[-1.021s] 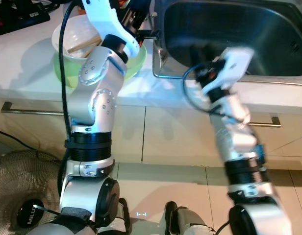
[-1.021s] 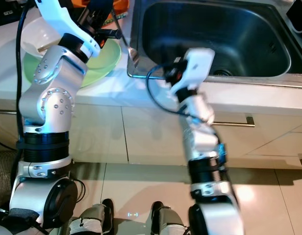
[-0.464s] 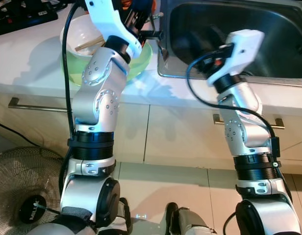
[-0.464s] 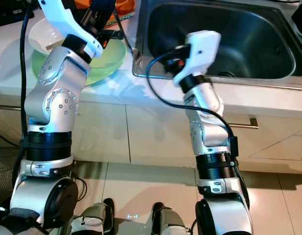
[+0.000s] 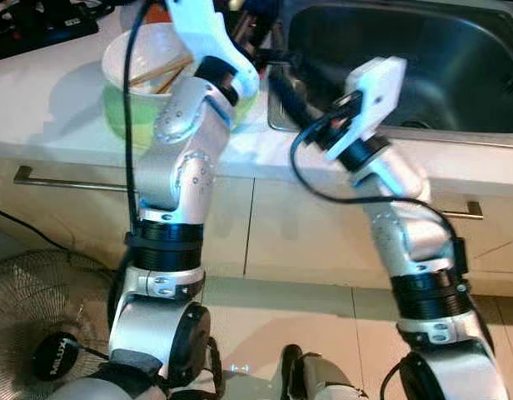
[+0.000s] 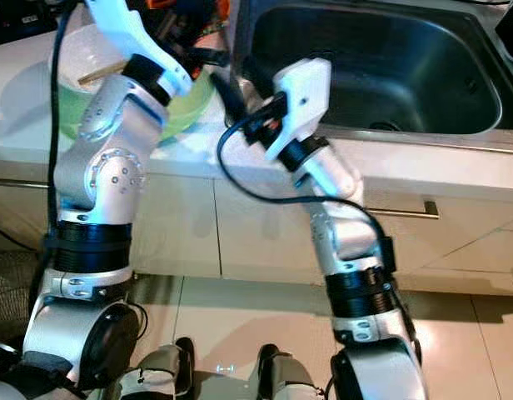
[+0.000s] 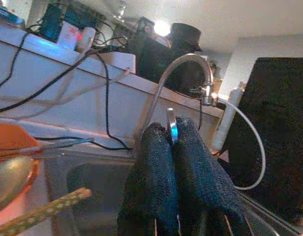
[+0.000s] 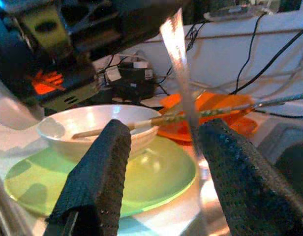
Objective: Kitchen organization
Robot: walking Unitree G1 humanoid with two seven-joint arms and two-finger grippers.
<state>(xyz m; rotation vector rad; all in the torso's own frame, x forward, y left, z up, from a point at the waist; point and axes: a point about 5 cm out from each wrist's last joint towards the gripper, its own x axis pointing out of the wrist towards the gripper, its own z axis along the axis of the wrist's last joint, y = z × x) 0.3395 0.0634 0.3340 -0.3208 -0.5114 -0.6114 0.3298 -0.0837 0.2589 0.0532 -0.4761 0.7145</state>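
1. Since half a second ago the right arm has swung leftward along the counter edge, bringing the right gripper (image 8: 161, 162) up beside the left one, near the left rim of the sink (image 5: 456, 58).
2. The left gripper (image 7: 172, 147) is pinched tight on a thin metal utensil handle (image 7: 171, 125), whose end pokes out between the fingers; it is held above the counter, between the dishes and the sink.
3. The right gripper's fingers stand wide apart on either side of the hanging metal utensil (image 8: 181, 73), not touching it; this looks like a handover being lined up.
4. Behind it sit a white bowl (image 8: 87, 130) with chopsticks (image 8: 141, 124) on a green plate (image 8: 151, 169), and an orange dish (image 8: 225, 110) beyond.
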